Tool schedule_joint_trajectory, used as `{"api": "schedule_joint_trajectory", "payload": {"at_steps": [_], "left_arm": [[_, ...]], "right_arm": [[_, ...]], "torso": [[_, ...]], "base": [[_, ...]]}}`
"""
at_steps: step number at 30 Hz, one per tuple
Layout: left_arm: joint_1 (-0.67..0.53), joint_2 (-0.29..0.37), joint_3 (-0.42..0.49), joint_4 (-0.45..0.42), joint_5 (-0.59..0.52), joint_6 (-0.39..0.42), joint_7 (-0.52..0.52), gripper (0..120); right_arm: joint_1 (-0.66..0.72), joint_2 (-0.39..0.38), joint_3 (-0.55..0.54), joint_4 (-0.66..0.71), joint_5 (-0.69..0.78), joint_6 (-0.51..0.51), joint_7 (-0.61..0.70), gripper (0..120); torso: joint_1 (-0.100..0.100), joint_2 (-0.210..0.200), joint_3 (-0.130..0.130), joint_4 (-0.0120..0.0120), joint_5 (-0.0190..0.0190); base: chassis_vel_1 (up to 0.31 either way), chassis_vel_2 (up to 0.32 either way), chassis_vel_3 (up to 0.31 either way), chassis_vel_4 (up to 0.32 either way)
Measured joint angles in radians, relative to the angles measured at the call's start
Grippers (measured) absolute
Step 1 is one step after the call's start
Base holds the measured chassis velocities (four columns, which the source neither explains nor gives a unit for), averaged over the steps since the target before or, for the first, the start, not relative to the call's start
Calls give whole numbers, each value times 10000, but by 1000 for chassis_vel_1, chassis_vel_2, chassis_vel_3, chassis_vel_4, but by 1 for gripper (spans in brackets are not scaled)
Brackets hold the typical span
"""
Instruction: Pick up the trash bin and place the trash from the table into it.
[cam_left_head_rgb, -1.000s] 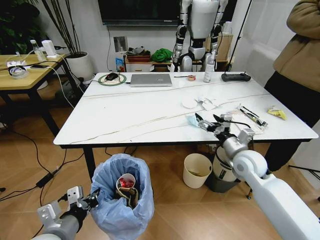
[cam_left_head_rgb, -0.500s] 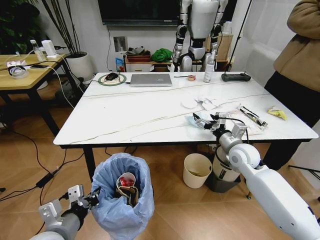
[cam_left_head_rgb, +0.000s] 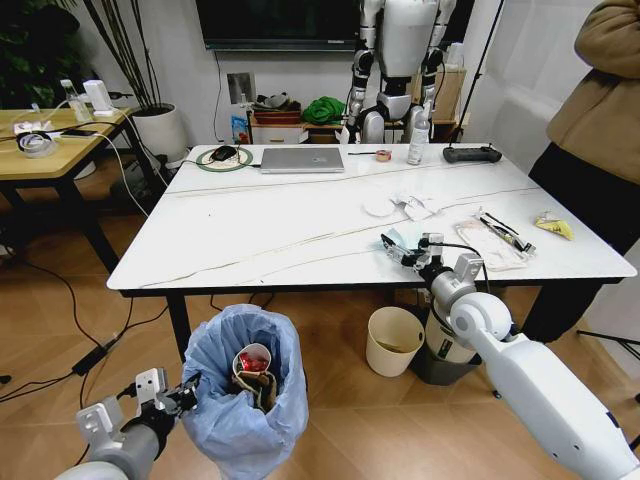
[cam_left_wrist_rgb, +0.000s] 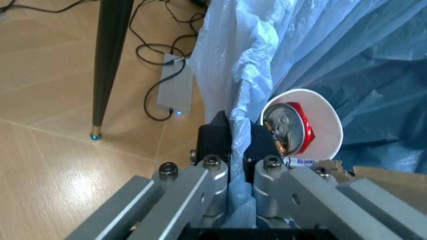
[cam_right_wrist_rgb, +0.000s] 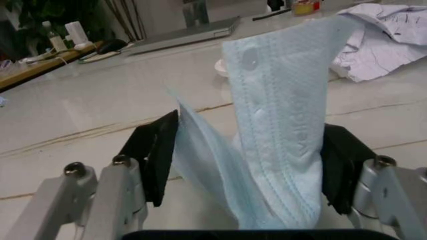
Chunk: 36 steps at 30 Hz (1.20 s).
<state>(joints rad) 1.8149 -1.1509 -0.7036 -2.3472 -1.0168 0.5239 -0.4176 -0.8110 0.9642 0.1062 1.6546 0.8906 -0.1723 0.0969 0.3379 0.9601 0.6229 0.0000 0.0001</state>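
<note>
A pale blue face mask (cam_right_wrist_rgb: 277, 125) is between the black pads (cam_right_wrist_rgb: 155, 155) of the right gripper (cam_left_head_rgb: 403, 246), just above the front right part of the white marble-look table (cam_left_head_rgb: 270, 235); the jaws are still wide open, closing on the folded fabric, which stands up between them in the right wrist view. White tissues (cam_left_head_rgb: 405, 206) are seen just beyond the gripper on the tabletop, a clear plastic package (cam_left_head_rgb: 492, 241) lies to its right, and a yellow wrapper (cam_left_head_rgb: 555, 227) rests near the table's right edge.

The trash bin (cam_left_head_rgb: 245, 395), lined with a crinkled light-blue bag, is held below the table's front edge, over the wooden floor. Its bag rim is pinched by the left gripper (cam_left_wrist_rgb: 240, 150), whose jaws are narrowed onto the plastic. Inside the bin a white paper cup (cam_left_wrist_rgb: 303, 122) with a red crushed drink can (cam_left_wrist_rgb: 293, 127) in it and brown cardboard (cam_left_head_rgb: 262, 392) are visible.

A bare cream bucket (cam_left_head_rgb: 393, 340) is seen under the table, and a closed laptop (cam_left_head_rgb: 301, 159) lies at the far side of the tabletop
</note>
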Motion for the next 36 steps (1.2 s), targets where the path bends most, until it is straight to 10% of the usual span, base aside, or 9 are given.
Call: {"api": "schedule_joint_trajectory", "payload": {"at_steps": [18,36], "left_arm": [[-147,40,70,93,-109,7,-28,0],[97,62,80,-201,-485,58,-178,0]], "right_arm": [[-314,-188,-5,492,7,16,-113,0],[-534,-1156,-2170,3654,684,1551,-1672,0]], "torso": [[-2,0,0,0,-1],[-2,1,-1,1,-2]], "base": [[0,0,0,0],[0,0,0,0]]}}
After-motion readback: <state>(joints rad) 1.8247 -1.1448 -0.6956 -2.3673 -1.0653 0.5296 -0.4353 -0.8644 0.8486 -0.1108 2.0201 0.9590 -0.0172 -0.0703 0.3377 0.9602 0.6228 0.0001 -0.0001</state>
